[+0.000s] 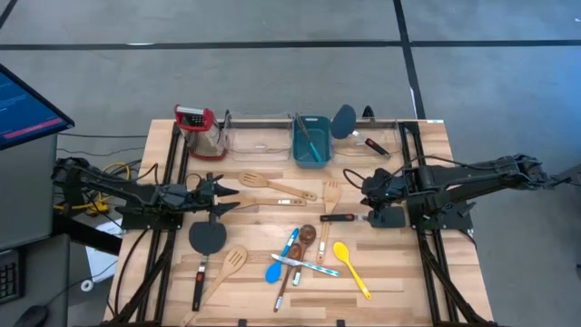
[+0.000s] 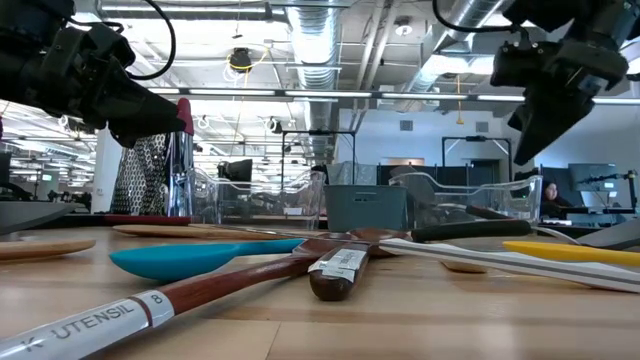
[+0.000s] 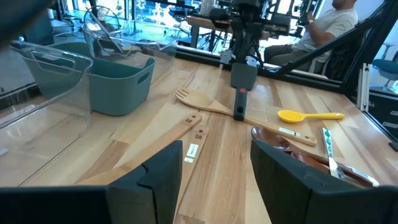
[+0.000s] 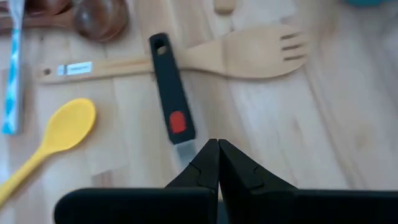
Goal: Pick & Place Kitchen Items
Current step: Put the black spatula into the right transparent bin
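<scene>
Several utensils lie flat on the wooden table: a pale wooden spatula [image 1: 277, 188], a slotted wooden spatula [image 1: 330, 195], a black spatula [image 1: 207, 238], a blue spoon [image 1: 275, 269], a dark-brown spoon [image 1: 307, 236] and a yellow spoon [image 1: 349, 265]. A black-handled utensil with a red spot [image 1: 338, 218] [image 4: 171, 99] lies across the slotted spatula's handle. My right gripper [image 4: 216, 149] [image 1: 369, 216] is shut and hovers above this utensil's metal end, off the table [image 2: 530, 150]. My left gripper [image 1: 227, 195] [image 3: 214, 165] is open, in the air at the table's left, beside the pale spatula.
Along the far edge stand a teal tub [image 1: 310, 141] holding a utensil, clear plastic bins [image 1: 257, 136] [image 1: 372, 141] and a red-topped grater [image 1: 200, 127]. A dark round spatula [image 1: 343, 120] leans at the right bin. Bare wood shows between the arms. People sit in the room behind.
</scene>
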You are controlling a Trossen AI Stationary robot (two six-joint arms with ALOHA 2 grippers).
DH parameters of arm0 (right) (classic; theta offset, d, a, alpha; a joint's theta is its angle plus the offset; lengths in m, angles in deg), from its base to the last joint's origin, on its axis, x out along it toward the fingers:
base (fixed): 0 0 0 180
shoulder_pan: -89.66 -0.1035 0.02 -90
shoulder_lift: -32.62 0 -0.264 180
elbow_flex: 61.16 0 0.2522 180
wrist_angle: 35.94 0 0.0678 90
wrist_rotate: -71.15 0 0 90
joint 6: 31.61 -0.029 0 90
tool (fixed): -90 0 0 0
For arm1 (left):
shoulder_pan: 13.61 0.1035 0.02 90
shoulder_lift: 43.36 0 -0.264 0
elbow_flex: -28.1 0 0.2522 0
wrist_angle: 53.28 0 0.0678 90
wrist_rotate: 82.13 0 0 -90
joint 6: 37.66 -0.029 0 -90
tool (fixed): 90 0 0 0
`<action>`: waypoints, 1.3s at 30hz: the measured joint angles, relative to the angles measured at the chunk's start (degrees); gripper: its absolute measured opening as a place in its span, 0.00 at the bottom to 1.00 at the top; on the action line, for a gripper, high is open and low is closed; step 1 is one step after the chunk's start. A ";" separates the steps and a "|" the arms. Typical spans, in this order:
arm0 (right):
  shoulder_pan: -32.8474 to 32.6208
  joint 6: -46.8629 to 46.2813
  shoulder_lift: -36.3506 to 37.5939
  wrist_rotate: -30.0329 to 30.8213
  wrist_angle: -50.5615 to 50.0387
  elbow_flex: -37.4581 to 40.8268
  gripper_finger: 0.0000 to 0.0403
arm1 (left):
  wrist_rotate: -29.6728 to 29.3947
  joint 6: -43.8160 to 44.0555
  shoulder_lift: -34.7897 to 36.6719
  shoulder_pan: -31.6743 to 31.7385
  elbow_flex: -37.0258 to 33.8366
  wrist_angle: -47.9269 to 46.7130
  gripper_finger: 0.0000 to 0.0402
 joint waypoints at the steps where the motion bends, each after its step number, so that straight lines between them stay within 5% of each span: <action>1: 0.00 -0.62 0.00 -0.40 -0.04 0.00 0.00 | 0.00 0.00 0.00 0.01 0.00 0.00 0.44; 22: 0.04 -9.08 -1.93 -1.26 2.37 0.00 0.02 | -0.02 -0.55 0.01 -0.01 0.00 0.11 0.44; 39: -6.90 -12.24 -16.33 -1.22 1.01 0.00 0.51 | -0.02 -0.63 -0.01 -0.01 0.00 0.34 0.44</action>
